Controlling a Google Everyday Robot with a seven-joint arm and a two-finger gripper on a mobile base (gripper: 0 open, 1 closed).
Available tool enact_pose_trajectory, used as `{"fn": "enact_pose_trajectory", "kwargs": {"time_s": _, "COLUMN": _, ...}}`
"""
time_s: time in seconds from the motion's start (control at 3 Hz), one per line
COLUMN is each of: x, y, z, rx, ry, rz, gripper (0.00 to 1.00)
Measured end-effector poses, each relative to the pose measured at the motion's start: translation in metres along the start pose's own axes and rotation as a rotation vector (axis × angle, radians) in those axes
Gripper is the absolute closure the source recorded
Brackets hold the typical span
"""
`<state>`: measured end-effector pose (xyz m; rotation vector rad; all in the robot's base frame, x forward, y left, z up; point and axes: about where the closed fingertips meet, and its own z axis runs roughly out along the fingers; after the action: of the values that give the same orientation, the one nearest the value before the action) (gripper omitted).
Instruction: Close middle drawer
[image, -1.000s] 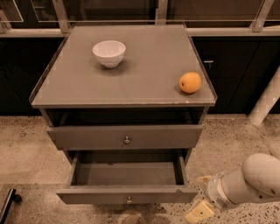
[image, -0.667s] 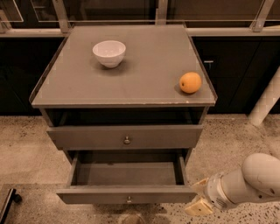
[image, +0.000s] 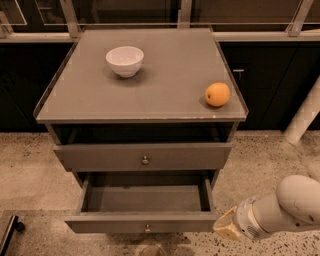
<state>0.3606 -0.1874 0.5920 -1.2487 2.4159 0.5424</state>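
The middle drawer (image: 145, 199) of the grey cabinet is pulled out, showing its deep grey tray, which holds nothing I can see. Its low front panel (image: 110, 223) carries a small round metal knob (image: 147, 228). My gripper (image: 225, 227), with yellowish tips on a white arm (image: 292, 202), is at the right end of that front panel, close to or touching its corner. The drawer above (image: 100, 157) is pushed in and has its own knob (image: 145, 160).
On the cabinet top (image: 165, 70) stand a white bowl (image: 124, 60) at the back left and an orange (image: 218, 94) at the right edge. Dark cabinets line the back. The floor (image: 270, 160) is speckled stone. A dark object (image: 7, 232) lies at the lower left.
My gripper has nearly closed, and has barely moved from beside the front panel's right corner. The drawer has not visibly moved.
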Motion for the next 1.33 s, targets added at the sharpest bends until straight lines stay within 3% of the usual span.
{"fn": "enact_pose_trajectory", "kwargs": {"time_s": 0.33, "x": 0.007, "y": -0.011, "z": 0.019, "rx": -0.040, "ry": -0.057, "rz": -0.003, "gripper": 1.00}}
{"fn": "enact_pose_trajectory", "kwargs": {"time_s": 1.0, "x": 0.032, "y": -0.061, "z": 0.076, "rx": -0.202, "ry": -0.296, "rz": -0.029, "gripper": 1.00}}
{"fn": "enact_pose_trajectory", "kwargs": {"time_s": 1.33, "x": 0.053, "y": -0.068, "z": 0.113, "rx": -0.285, "ry": -0.349, "rz": 0.007, "gripper": 1.00}}
